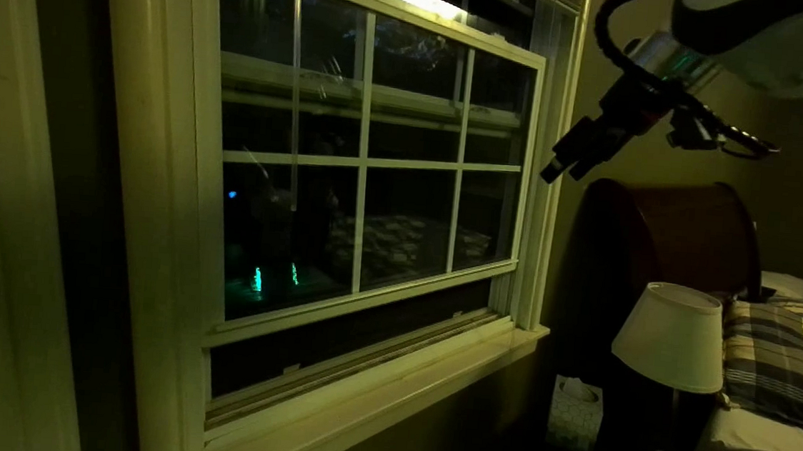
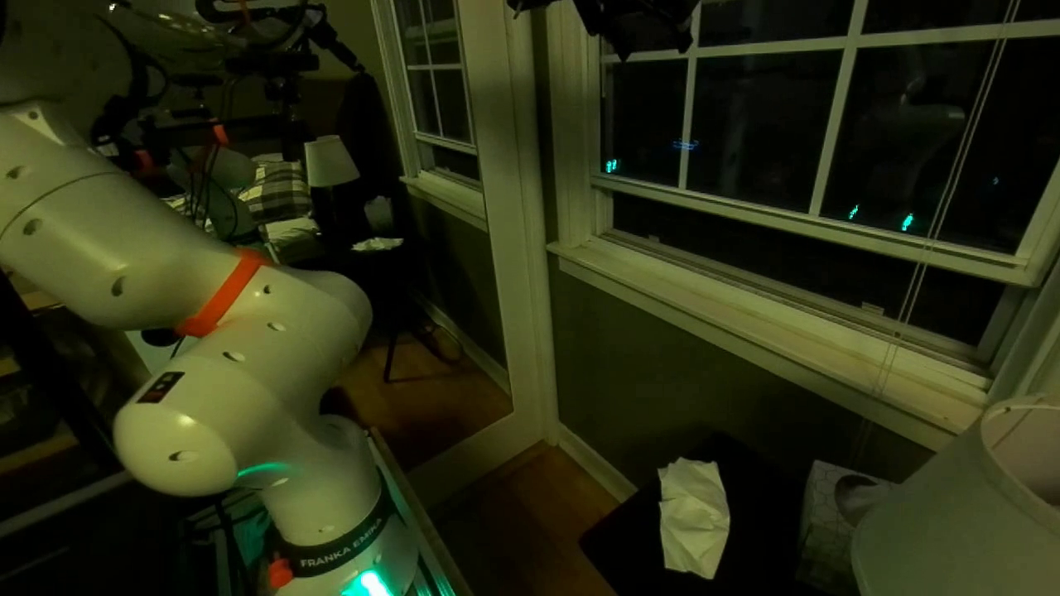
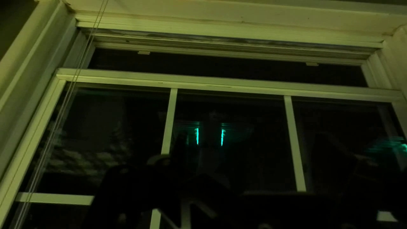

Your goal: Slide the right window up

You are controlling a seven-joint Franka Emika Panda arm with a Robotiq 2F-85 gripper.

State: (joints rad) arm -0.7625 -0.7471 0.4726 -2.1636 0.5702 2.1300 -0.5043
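The right window is a cream-white sash with thin muntins and dark glass. It also shows in an exterior view and upside down in the wrist view. Its bottom rail stands above the sill, with a dark gap under it. My gripper is black, points down toward the window and has its fingertips apart with nothing between them. Its fingers hang at the top edge in an exterior view. In the wrist view the gripper is a dark outline over the panes. No contact with the sash is visible.
The cream sill runs below the sash. Thin blind cords hang before the glass. A lamp, a tissue box and crumpled white paper are below. A mirror stands beside the window. A bed is beyond the lamp.
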